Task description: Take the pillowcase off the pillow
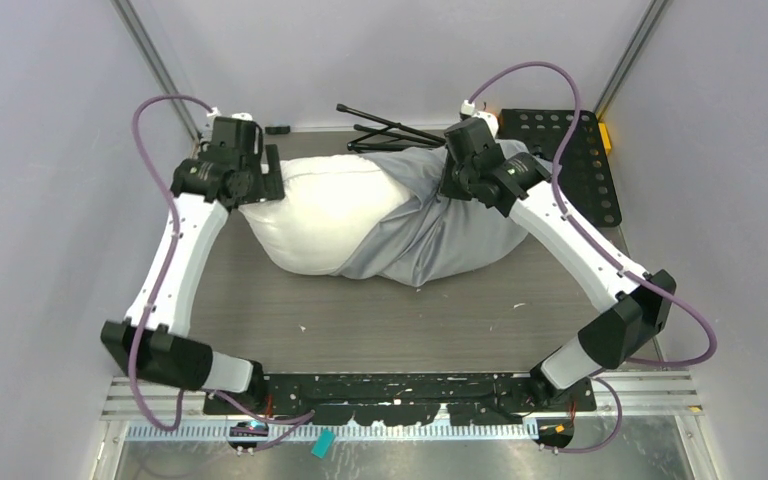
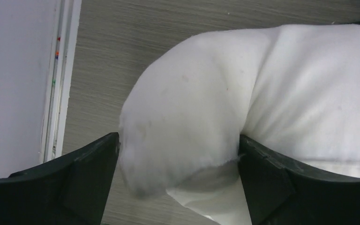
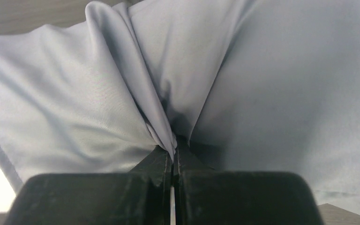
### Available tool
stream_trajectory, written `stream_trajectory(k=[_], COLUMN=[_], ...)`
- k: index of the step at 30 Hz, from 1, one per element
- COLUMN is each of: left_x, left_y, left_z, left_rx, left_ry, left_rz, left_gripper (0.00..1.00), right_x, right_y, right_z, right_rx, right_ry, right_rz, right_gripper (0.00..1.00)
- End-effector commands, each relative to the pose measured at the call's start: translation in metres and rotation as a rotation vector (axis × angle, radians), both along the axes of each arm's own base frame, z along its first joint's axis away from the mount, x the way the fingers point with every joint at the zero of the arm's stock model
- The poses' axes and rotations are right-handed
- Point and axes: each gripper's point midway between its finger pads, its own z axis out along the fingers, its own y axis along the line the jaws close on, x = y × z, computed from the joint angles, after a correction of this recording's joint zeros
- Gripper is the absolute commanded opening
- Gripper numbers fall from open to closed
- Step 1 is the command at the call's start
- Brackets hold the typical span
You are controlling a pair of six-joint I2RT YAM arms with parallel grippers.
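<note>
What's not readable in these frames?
- Left wrist: pillow between left hand's open fingers; pillowcase out of frame.
- Right wrist: pillowcase pinched in right hand fills view; pillow hidden.
- Top external: right hand's fingers hidden under its wrist; pillow's right end hidden inside pillowcase.

Even, diffuse light filled the overhead view, leaving only faint shadows on the table. The pillow looked bright and slightly soft. Pillowcase folds carried gentle shadows. A blown-out white patch sat lower left, and the close fingers were blurred.
</note>
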Motion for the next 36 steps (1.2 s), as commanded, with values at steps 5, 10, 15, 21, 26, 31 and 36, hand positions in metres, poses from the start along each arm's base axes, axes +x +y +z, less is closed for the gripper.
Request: stream_trajectory(k=[5, 10, 15, 21, 26, 31, 36], left_x=[-0.061, -0.097, -0.102, -0.102, -0.100, -0.090, -0.076], left_y=[-0.028, -0.084, -0.086, -0.080, -0.073, -0.069, -0.067], left_z=[0.103, 0.098, 0.038, -0.006, -0.003, -0.004, -0.017], left_rx=[-0.298, -0.617, -0.610, -0.587, -0.559, -0.525, -0.510], left_ry=[-0.420, -0.374, -0.232, -0.182, -0.229, -0.253, -0.236], left_rz=[-0.093, -0.256, -0.233, -0.184, -0.175, -0.165, -0.131], left_gripper=[1.00, 1.00, 1.00, 1.00, 1.00, 1.00, 1.00], right_x=[0.047, 0.061, 0.055, 0.025, -0.004, -0.026, -0.034], right_y=[-0.014, -0.015, -0.008, -0.009, -0.023, -0.025, -0.017], right_z=[0.003, 0.002, 0.009, 0.029, 0.053, 0.053, 0.032], right_rx=[-0.045, -0.093, -0.106, -0.049, -0.012, 0.048, 0.091], right_ry=[-0.122, -0.166, -0.169, -0.197, -0.251, -0.253, -0.209], right_rz=[-0.122, -0.108, -0.009, 0.081, 0.093, 0.117, 0.144], right_gripper=[0.03, 0.16, 0.56, 0.85, 0.88, 0.89, 0.89])
